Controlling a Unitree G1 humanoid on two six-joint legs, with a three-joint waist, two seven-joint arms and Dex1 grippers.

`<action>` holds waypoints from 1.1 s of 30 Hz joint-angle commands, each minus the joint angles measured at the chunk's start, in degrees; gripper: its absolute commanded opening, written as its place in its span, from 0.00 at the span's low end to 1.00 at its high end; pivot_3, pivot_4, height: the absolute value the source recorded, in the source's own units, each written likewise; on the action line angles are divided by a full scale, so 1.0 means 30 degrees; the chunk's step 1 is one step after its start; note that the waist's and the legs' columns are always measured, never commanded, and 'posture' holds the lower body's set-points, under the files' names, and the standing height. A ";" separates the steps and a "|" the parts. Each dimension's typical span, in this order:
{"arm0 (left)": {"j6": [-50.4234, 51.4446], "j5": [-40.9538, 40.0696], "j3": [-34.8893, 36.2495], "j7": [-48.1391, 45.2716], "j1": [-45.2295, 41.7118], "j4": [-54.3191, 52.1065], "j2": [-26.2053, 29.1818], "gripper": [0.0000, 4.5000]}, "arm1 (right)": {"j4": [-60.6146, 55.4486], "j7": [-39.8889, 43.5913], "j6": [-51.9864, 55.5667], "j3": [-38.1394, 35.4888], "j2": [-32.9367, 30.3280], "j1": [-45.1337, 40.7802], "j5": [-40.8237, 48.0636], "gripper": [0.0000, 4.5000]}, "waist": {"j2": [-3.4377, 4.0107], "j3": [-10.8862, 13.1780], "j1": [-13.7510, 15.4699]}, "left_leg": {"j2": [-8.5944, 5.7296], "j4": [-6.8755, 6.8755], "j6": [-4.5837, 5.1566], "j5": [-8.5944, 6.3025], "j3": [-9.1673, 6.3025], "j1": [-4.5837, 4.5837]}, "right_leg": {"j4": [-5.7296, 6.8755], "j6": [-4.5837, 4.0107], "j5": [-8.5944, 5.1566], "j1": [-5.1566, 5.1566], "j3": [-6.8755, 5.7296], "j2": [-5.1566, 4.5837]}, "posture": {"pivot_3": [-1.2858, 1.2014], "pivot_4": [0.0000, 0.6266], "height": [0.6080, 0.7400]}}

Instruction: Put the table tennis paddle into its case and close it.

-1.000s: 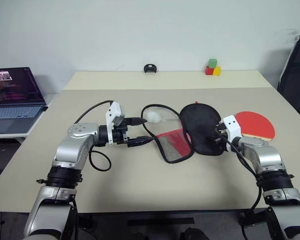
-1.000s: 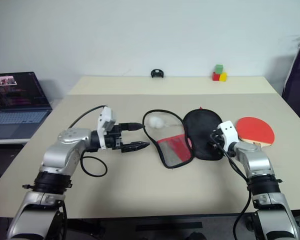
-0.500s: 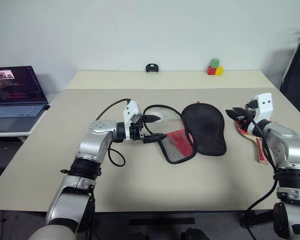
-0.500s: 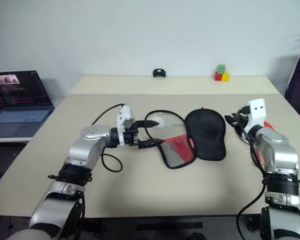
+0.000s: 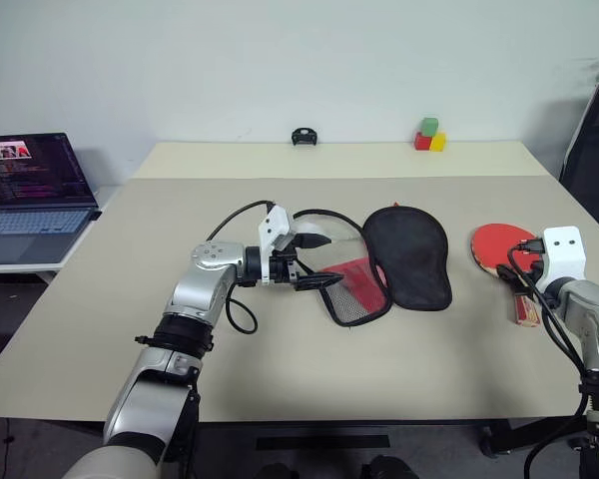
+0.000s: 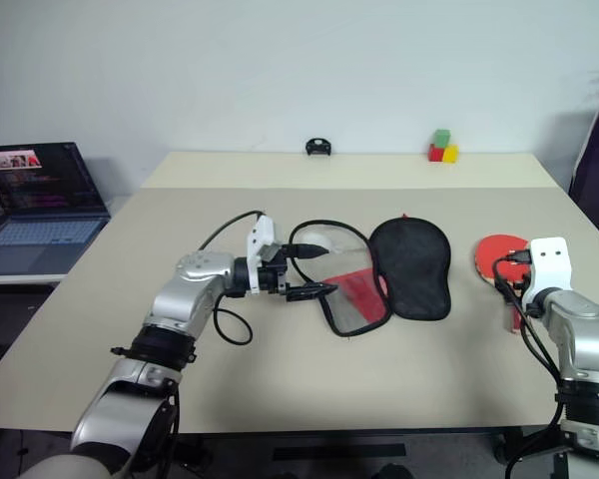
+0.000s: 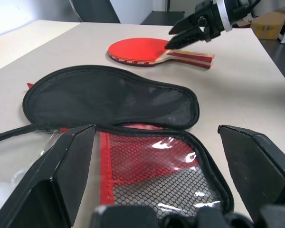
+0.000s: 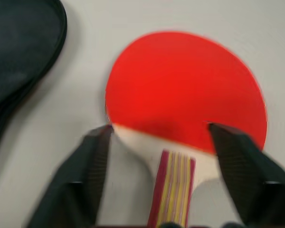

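Right hand (image 8: 159,190) spread over round red-rubber paddle (image 8: 185,90) – striped wood handle.

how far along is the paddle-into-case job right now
Done: the case lies unzipped and spread flat on the table. In hand: nothing is gripped; the right gripper hangs open over the paddle near its handle, and the left gripper is open beside the case's mesh half. Left: grasp the paddle, slide it in, zip shut.

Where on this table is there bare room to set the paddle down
Bare table along the near edge in front of the case, and between the case and the table tennis paddle. The far strip is bare between the black object and the blocks. Crowded around the left gripper.
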 commanded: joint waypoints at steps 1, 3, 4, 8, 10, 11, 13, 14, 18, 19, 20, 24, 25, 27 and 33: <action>-0.0463 0.0021 0.0161 -0.0124 -0.0428 -0.0139 0.0006 1.00 | -0.0897 -0.0320 0.0828 -0.0334 -0.0068 0.0247 0.0111 0.97 | -0.0001 0.0000 0.0021 | -0.0002 0.0000 0.0000 0.0000 0.0000 -0.0001 | -0.0002 0.0000 0.0000 0.0000 -0.0001 0.0000 | 0.52 0.24 1.00; -0.0485 0.0003 0.0177 -0.0148 -0.0448 -0.0099 0.0000 1.00 | -0.0907 -0.0368 0.1229 -0.0230 -0.0085 0.0463 0.0046 0.97 | -0.0001 0.0000 0.0031 | -0.0009 -0.0001 0.0000 0.0000 -0.0004 -0.0007 | -0.0009 0.0000 0.0000 0.0000 -0.0004 -0.0003 | 0.52 0.24 1.00; -0.0509 0.0009 0.0168 -0.0137 -0.0442 -0.0096 -0.0010 1.00 | -0.0895 -0.0361 0.1340 -0.0230 -0.0127 0.0564 0.0020 0.97 | 0.0000 0.0000 0.0021 | -0.0012 -0.0001 0.0000 0.0000 -0.0002 -0.0008 | -0.0011 0.0000 0.0000 0.0000 -0.0001 -0.0005 | 0.52 0.24 1.00; -0.0510 -0.0003 0.0180 -0.0095 -0.0338 -0.0221 0.0032 1.00 | -0.0796 -0.0623 0.1492 -0.0423 -0.0171 0.0887 -0.0194 0.97 | 0.0000 0.0000 0.0010 | -0.0012 -0.0002 0.0002 0.0001 -0.0004 -0.0003 | -0.0007 0.0000 0.0000 0.0000 -0.0003 -0.0006 | 0.52 0.24 1.00; -0.0482 -0.0029 0.0214 -0.0094 -0.0261 -0.0307 0.0089 1.00 | -0.0832 -0.0793 0.1640 -0.0555 -0.0039 0.0990 -0.0191 0.97 | 0.0000 0.0000 0.0009 | -0.0012 -0.0002 0.0004 0.0002 -0.0003 -0.0004 | -0.0006 0.0000 0.0000 0.0000 -0.0001 -0.0006 | 0.52 0.24 1.00; -0.0482 -0.0036 0.0227 -0.0104 -0.0227 -0.0331 0.0119 1.00 | -0.0838 -0.0881 0.1672 -0.0567 0.0029 0.1039 -0.0176 0.97 | 0.0000 0.0000 0.0007 | -0.0013 -0.0002 0.0005 0.0002 -0.0001 -0.0003 | -0.0005 0.0000 0.0000 0.0000 0.0000 -0.0006 | 0.52 0.24 1.00; -0.0476 -0.0034 0.0231 -0.0075 -0.0212 -0.0335 0.0117 1.00 | -0.0627 -0.0935 0.1700 -0.0671 0.0209 0.0993 0.0002 0.97 | 0.0000 0.0000 0.0005 | -0.0013 -0.0002 0.0005 0.0003 0.0000 -0.0003 | -0.0005 0.0000 0.0000 0.0000 -0.0001 -0.0006 | 0.52 0.24 1.00; -0.0478 -0.0030 0.0230 -0.0055 -0.0221 -0.0325 0.0104 1.00 | -0.0363 -0.0946 0.1585 -0.0651 0.0253 0.0909 0.0003 0.97 | 0.0000 0.0000 0.0006 | -0.0013 -0.0002 0.0005 0.0002 -0.0003 -0.0002 | -0.0005 0.0000 0.0000 0.0001 -0.0003 -0.0005 | 0.52 0.24 1.00; -0.0498 -0.0038 0.0232 -0.0035 -0.0265 -0.0270 0.0056 1.00 | 0.1217 -0.0956 0.0997 -0.0702 0.0410 0.0254 -0.0021 0.97 | -0.0007 -0.0005 -0.0016 | -0.0014 -0.0001 0.0007 0.0004 0.0002 0.0002 | -0.0004 0.0000 0.0000 0.0004 -0.0002 -0.0005 | 0.52 0.24 1.00; -0.0511 -0.0045 0.0227 -0.0038 -0.0302 -0.0228 0.0020 1.00 | 0.2006 -0.0861 0.0636 -0.0603 0.0340 -0.0042 -0.0105 0.97 | -0.0009 -0.0006 -0.0026 | -0.0015 0.0000 0.0008 0.0004 0.0003 0.0010 | -0.0003 0.0001 0.0000 0.0011 -0.0001 -0.0005 | 0.52 0.24 1.00; -0.0519 -0.0049 0.0224 -0.0041 -0.0329 -0.0197 -0.0006 1.00 | 0.2584 -0.0785 0.0361 -0.0520 0.0280 -0.0257 -0.0172 0.97 | -0.0014 -0.0008 -0.0034 | -0.0016 0.0001 0.0011 0.0006 0.0007 0.0016 | -0.0001 0.0002 0.0001 0.0014 -0.0002 -0.0005 | 0.52 0.24 1.00; -0.0498 -0.0056 0.0206 -0.0022 -0.0309 -0.0246 -0.0067 1.00 | 0.4908 -0.0580 -0.0310 -0.0463 0.0144 -0.1074 -0.0255 0.97 | -0.0036 -0.0022 -0.0049 | -0.0023 0.0002 0.0030 0.0017 0.0013 0.0061 | 0.0001 0.0015 0.0012 0.0063 -0.0003 -0.0005 | 0.52 0.24 1.00; -0.0483 -0.0058 0.0214 -0.0005 -0.0276 -0.0286 -0.0060 1.00 | 0.5361 -0.0522 -0.0473 -0.0426 0.0099 -0.1201 -0.0284 0.97 | -0.0040 -0.0023 -0.0051 | -0.0023 0.0002 0.0033 0.0019 0.0011 0.0074 | -0.0001 0.0017 0.0014 0.0083 -0.0003 -0.0005 | 0.52 0.24 1.00; -0.0454 -0.0070 0.0242 0.0009 -0.0211 -0.0361 -0.0022 1.00 | 0.5881 -0.0421 -0.0684 -0.0332 0.0024 -0.1348 -0.0326 0.97 | -0.0042 -0.0021 -0.0047 | -0.0026 0.0001 0.0038 0.0018 0.0003 0.0179 | -0.0022 0.0019 0.0016 0.0203 -0.0005 -0.0006 | 0.52 0.24 1.00; -0.0316 -0.0122 0.0367 0.0074 0.0030 -0.0668 0.0214 1.00 | 0.6468 -0.0572 -0.0904 -0.0292 0.0015 -0.1489 -0.0454 0.66 | -0.0053 -0.0027 0.0005 | -0.0044 -0.0012 0.0043 0.0015 -0.0043 0.0369 | -0.0070 0.0031 0.0020 0.0411 -0.0021 -0.0011 | 0.52 0.24 1.00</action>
